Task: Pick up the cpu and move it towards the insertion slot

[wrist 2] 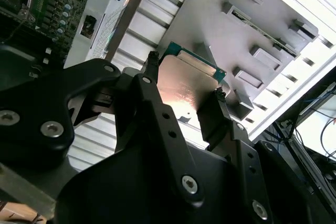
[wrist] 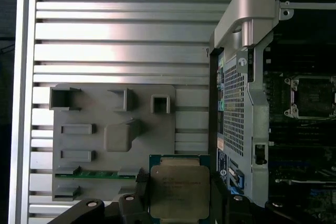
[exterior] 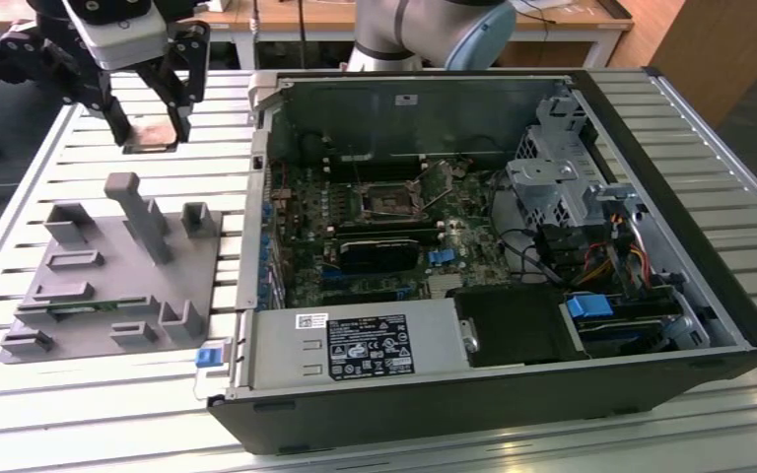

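While raised above the table (exterior: 36, 177), tool (wrist: 178, 190) pointing down, clamping cpu (wrist: 179, 192)

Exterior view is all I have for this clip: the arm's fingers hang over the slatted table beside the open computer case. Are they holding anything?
Observer: Yes. In both wrist views the cpu sits clamped between the fingers, gripped at two opposite edges.
Operator: Which face of it shows?
Observer: In the first wrist view its silvery metal top faces the camera, with a green rim around it.
Operator: Is it over the insertion slot?
Observer: No. In that view the insertion slot lies well off to one side, inside the case.
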`<state>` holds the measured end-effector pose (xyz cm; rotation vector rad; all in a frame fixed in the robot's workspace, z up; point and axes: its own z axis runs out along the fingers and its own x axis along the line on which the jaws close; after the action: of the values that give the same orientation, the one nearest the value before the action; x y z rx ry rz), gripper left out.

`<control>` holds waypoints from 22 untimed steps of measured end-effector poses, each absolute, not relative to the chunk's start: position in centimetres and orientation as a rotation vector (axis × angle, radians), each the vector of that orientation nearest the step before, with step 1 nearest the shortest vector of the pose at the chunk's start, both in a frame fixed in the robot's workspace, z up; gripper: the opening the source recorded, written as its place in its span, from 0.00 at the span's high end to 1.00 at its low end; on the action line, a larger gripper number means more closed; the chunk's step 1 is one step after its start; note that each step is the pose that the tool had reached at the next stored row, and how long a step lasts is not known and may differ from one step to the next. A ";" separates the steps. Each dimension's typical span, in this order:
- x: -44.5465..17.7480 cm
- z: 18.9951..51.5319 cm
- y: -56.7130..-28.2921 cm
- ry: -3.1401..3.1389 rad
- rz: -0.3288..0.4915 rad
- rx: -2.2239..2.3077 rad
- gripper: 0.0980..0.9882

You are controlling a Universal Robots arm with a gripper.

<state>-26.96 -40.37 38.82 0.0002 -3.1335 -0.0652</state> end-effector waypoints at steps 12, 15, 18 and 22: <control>-26.0 38.8 -40.4 -3.133 -0.065 0.000 0.50; -25.8 38.8 -40.4 -3.133 -0.065 0.000 0.50; -25.5 38.8 -40.4 -3.133 -0.065 0.000 0.50; -25.1 38.8 -40.4 -3.133 -0.065 0.000 0.50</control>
<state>-25.14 -40.37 38.83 0.0002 -3.1334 -0.0651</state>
